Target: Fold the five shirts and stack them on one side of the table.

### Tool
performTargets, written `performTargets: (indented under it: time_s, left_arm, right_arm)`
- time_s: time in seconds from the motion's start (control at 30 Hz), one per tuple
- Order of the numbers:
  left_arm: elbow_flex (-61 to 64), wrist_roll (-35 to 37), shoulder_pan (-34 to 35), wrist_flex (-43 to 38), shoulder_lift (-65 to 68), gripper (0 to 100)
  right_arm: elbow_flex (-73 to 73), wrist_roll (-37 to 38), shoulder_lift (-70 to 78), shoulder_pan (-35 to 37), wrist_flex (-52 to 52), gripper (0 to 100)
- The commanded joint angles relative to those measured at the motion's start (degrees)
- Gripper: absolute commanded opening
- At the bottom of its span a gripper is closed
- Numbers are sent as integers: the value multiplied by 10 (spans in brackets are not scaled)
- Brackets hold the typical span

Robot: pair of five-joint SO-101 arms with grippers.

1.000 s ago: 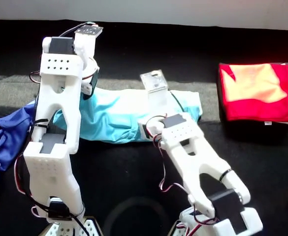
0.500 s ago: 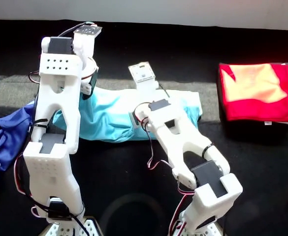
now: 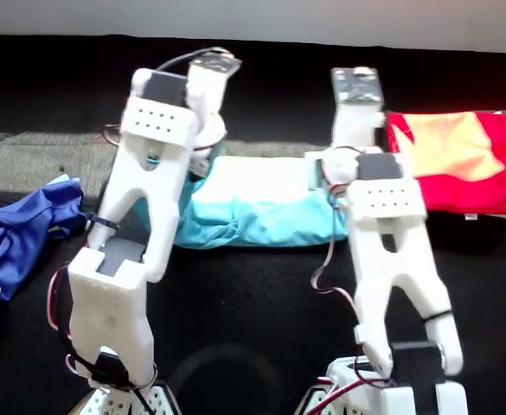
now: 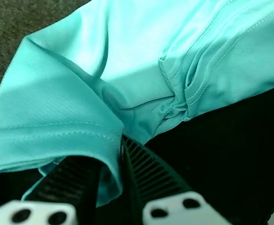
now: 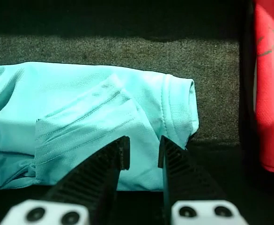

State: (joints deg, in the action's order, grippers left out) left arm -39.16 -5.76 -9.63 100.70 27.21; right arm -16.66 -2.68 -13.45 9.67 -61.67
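A turquoise shirt lies partly folded and spread crosswise in the middle of the table, its far half bright in a band of sunlight. Seen from the left wrist, its sleeve bunches and hangs toward the camera. The left gripper pinches the sleeve's stitched hem, with cloth caught between its two ribbed black fingers.

At the garment's other end, the right gripper hangs just above the near edge of the folded fabric. Its claw is narrowly parted and nothing is held, and turquoise cloth shows flat through the gap. The left arm and right arm, both white, rise from the table's near edge and lean over the shirt.

A folded red shirt, with a pale orange patch on its top face, sits by the table's right edge toward the far side, just beside the turquoise one. A blue shirt lies crumpled at the left edge. A grey strip runs across the black tabletop behind it.
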Motion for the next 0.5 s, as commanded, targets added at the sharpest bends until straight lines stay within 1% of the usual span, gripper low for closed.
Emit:
performTargets:
  time_s: [0.0,0.1,0.17,0.37,0.47]
  left_arm:
    - [-8,25,-64,4,-39,9]
    - [-30,42,-111,4,-38,9]
    - [-51,42,-146,4,-38,9]
    - [-110,41,-237,0,-31,9]
    - [-107,40,-263,-37,-30,9]
  right_arm:
    - [30,13,-72,-67,-30,111]
    - [30,56,-103,-122,-57,111]
    - [30,69,-122,-158,-80,111]
    - [30,72,-168,-270,-165,111]
    - [29,78,-183,-315,-217,111]
